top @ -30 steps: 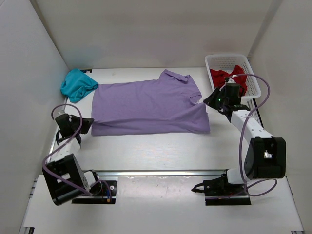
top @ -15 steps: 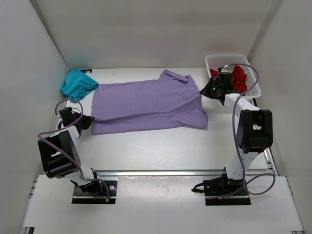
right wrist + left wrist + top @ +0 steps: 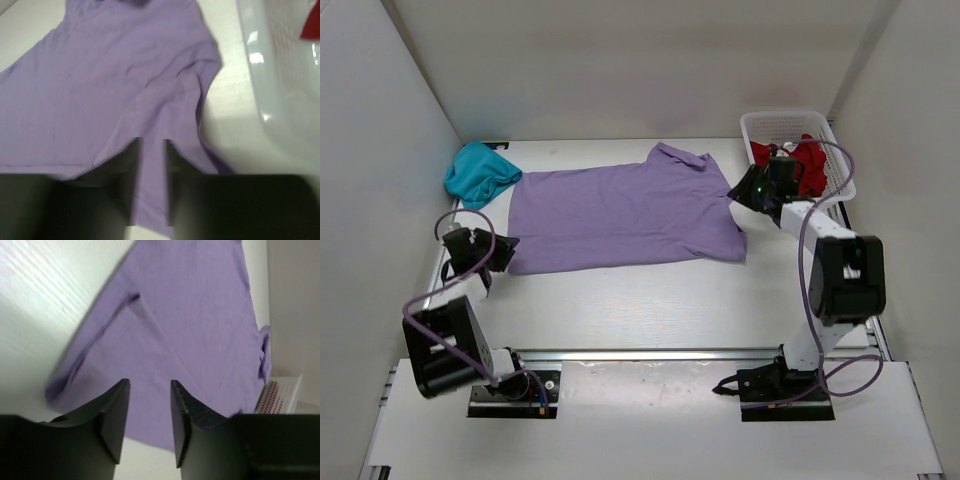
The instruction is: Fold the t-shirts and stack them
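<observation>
Top external view: none of the three shirts is seen folded, and no stack has been begun. The lavender t-shirt (image 3: 620, 215) is spread flat across the middle of the table (image 3: 640, 300), with its collar toward the right and its hem toward the left. The teal t-shirt (image 3: 478, 172) is bunched in the far left corner, just beside that hem. The red t-shirt (image 3: 800, 158) lies crumpled in the white mesh basket (image 3: 790, 116) at the far right.

The left gripper (image 3: 505, 250) is placed at the near left hem corner. In the left wrist view its jaws are held a little apart, with flat cloth seen between them and nothing pinched. The right gripper (image 3: 745, 190) is set at the right edge by the collar. In the blurred right wrist view a strip of cloth fills the narrow gap, and whether it is clamped cannot be told.

A first fold is judged to be in preparation. All folding and stacking remains to be done.
</observation>
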Controlling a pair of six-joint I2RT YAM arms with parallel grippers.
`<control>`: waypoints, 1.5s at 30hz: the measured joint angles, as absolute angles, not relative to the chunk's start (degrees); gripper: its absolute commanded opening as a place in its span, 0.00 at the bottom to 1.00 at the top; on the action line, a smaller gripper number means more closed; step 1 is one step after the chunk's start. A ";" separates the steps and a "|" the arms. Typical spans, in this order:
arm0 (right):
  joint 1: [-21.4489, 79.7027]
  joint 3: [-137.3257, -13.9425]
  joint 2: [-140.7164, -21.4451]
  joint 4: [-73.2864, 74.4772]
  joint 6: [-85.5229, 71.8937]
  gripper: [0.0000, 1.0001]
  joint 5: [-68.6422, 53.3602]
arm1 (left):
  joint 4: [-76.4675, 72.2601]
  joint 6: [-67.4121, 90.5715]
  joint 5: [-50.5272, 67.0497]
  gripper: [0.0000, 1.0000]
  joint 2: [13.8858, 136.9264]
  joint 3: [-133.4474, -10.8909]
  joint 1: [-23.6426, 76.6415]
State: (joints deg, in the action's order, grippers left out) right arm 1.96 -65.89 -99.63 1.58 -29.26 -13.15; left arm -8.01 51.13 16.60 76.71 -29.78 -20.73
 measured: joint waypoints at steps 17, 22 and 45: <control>-3.86 -26.96 -73.71 -6.07 -36.27 0.34 -11.94 | -6.48 49.45 21.02 0.50 70.57 -18.09 -21.41; -3.49 -27.79 -77.52 -10.04 -35.55 0.35 -14.39 | -10.33 50.78 22.28 0.37 75.29 -18.00 -20.53; -2.42 -40.51 -91.02 -11.33 -29.63 0.01 -13.74 | -12.01 52.36 19.03 0.00 83.37 -23.57 -19.14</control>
